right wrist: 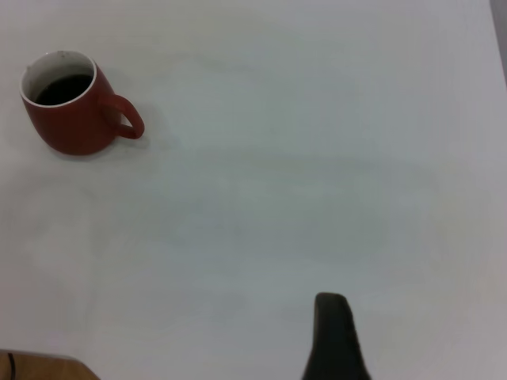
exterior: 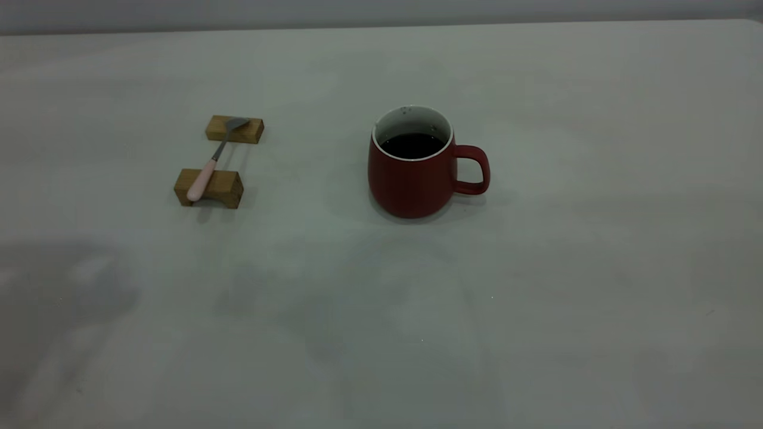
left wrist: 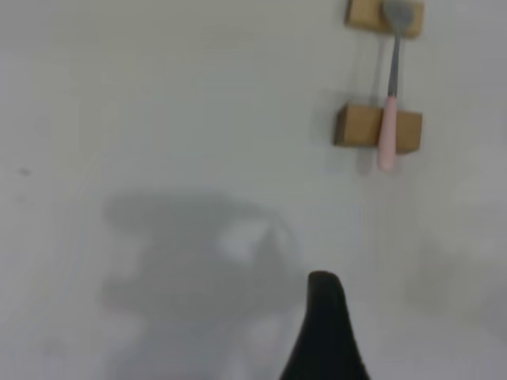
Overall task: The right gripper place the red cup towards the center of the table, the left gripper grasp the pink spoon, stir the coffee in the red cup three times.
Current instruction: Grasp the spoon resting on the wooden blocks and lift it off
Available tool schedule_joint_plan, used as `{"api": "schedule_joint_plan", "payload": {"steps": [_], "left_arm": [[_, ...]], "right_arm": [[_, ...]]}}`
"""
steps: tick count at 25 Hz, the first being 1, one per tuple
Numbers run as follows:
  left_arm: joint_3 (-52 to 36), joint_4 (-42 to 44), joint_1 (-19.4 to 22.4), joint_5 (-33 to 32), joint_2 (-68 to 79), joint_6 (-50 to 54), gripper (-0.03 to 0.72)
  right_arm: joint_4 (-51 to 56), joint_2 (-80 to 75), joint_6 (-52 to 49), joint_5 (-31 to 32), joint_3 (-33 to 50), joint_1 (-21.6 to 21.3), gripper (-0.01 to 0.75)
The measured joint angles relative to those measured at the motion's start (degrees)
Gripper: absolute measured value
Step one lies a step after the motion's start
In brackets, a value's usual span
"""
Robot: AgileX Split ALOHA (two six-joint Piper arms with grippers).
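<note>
The red cup [exterior: 411, 173] stands upright near the middle of the table [exterior: 566, 310], handle pointing right, with dark coffee [exterior: 412, 145] inside its white rim. The pink spoon [exterior: 211, 161] lies to its left, bridging two wooden blocks, pink handle toward the front and metal bowl on the far block. Neither arm shows in the exterior view. In the left wrist view a black part of my left gripper [left wrist: 325, 336] hovers over bare table, well short of the spoon [left wrist: 390, 119]. My right gripper [right wrist: 333, 340] hangs far from the cup [right wrist: 75, 119], which it is not touching.
The spoon rests on a far wooden block [exterior: 235, 129] and a near one [exterior: 222, 188]. A soft arm shadow lies on the table at the front left [exterior: 65, 286]. The table's edge [right wrist: 499, 47] shows in the right wrist view.
</note>
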State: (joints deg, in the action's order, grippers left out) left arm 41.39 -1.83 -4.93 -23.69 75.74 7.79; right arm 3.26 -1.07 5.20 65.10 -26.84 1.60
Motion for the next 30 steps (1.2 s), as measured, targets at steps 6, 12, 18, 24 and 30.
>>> {"api": "schedule_joint_plan", "payload": {"steps": [6, 12, 18, 24, 30], "left_arm": [[8.1, -0.4, -3.5, 1.2, 17.2, 0.1, 0.662], [15.1, -0.4, -5.9, 1.6, 31.3, 0.1, 0.661], [20.1, -0.5, -6.6, 2.3, 41.0, 0.1, 0.652], [24.5, -0.5, -6.8, 2.7, 47.7, 0.1, 0.648], [28.0, -0.5, -7.7, 3.1, 52.6, 0.1, 0.635]], "right_arm": [[0.0, 0.0, 0.0, 0.0, 0.0, 0.0, 0.587], [0.0, 0.0, 0.0, 0.0, 0.0, 0.0, 0.587], [0.0, 0.0, 0.0, 0.0, 0.0, 0.0, 0.587], [0.0, 0.0, 0.0, 0.0, 0.0, 0.0, 0.587], [0.0, 0.0, 0.0, 0.0, 0.0, 0.0, 0.587]]}}
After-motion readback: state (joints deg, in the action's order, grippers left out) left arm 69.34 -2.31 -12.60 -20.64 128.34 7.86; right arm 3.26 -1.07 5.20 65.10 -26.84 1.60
